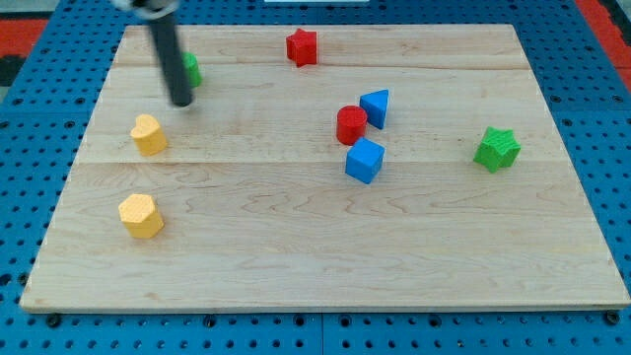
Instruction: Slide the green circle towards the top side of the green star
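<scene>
The green circle [190, 69] lies near the board's top left, mostly hidden behind my rod. My tip [181, 102] rests on the board just below and slightly left of it, close to touching. The green star [497, 148] sits far away at the view's right, about mid-height on the board.
A red star [302, 46] lies at the top centre. A red cylinder [351, 125], a blue triangle [376, 106] and a blue cube [364, 160] cluster at the middle. Two yellow blocks [149, 134] [141, 215] lie at the left. The wooden board [325, 286] sits on a blue pegboard.
</scene>
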Robot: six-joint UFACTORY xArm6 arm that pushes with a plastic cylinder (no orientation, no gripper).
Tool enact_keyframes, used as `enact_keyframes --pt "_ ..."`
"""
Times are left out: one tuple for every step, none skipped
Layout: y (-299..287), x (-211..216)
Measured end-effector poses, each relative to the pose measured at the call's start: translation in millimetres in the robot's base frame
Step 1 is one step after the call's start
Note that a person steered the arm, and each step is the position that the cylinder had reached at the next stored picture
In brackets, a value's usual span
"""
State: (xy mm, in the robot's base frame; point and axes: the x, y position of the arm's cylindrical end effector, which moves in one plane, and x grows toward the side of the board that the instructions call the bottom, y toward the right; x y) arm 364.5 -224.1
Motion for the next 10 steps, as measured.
enact_keyframes --pt "-27 -76" --pt "61 -68" --pt "183 -62" --pt "270 -60" --pt "225 -76" --pt "299 -84" --pt "359 -86" --pt "407 -97" --pt "413 -45" --pt "413 -19"
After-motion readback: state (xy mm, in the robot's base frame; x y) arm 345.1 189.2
